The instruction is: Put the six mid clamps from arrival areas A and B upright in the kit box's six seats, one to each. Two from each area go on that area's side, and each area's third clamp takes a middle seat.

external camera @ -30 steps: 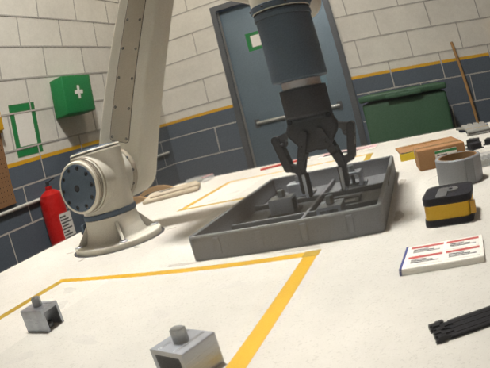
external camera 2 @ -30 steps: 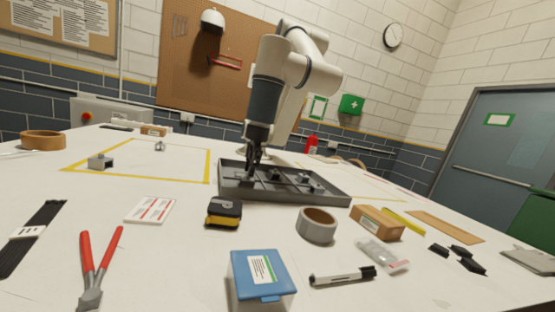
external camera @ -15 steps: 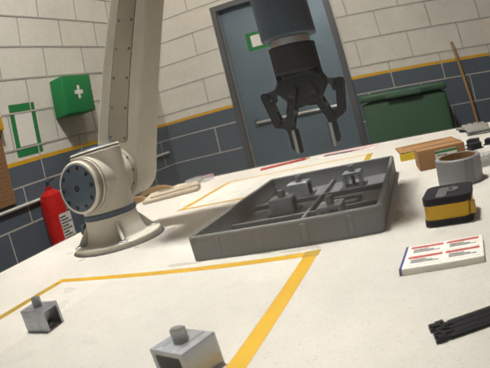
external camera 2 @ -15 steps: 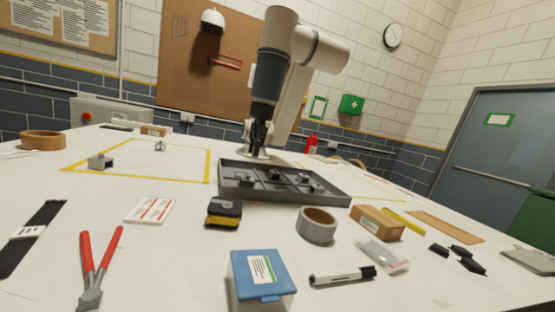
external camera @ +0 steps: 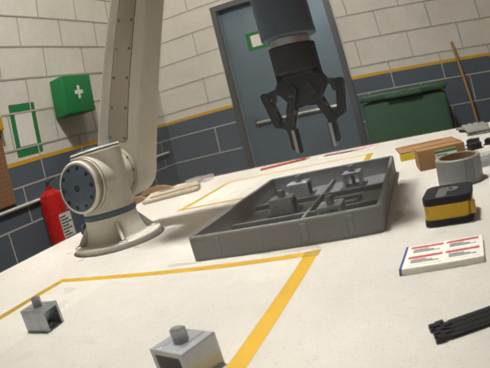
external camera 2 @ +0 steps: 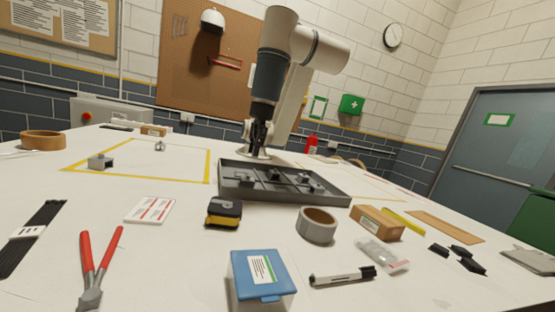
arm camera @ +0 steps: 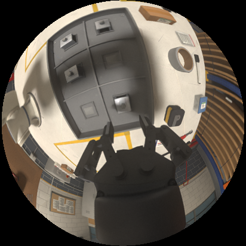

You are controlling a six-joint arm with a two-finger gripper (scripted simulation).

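Note:
Several grey mid clamps stand upright in seats of the grey kit box (external camera: 301, 206) (external camera 2: 277, 182) (arm camera: 100, 71), among them one (arm camera: 121, 103) in the seat nearest my fingers and two (arm camera: 68, 41) (arm camera: 103, 26) (arm camera: 71, 73) at the far end and one in a middle seat. Two seats show only their square pads. My gripper (external camera: 315, 144) (external camera 2: 257, 149) (arm camera: 127, 131) hangs high above the box's near end, open and holding nothing. Two more clamps (external camera: 41, 315) (external camera: 186, 349) stand inside the yellow-taped arrival area (external camera 2: 138, 160) on the table, where the second side camera shows them too (external camera 2: 100, 162) (external camera 2: 160, 146).
The kit box's raised rim lies below the fingers, and the robot base (external camera: 115, 198) stands beside it. A yellow-black tape measure (external camera: 450, 204), a roll of tape (external camera: 460, 166), a cardboard box (external camera: 434, 152), a label card (external camera: 442, 253) and red-handled pliers (external camera 2: 93, 264) lie around the table.

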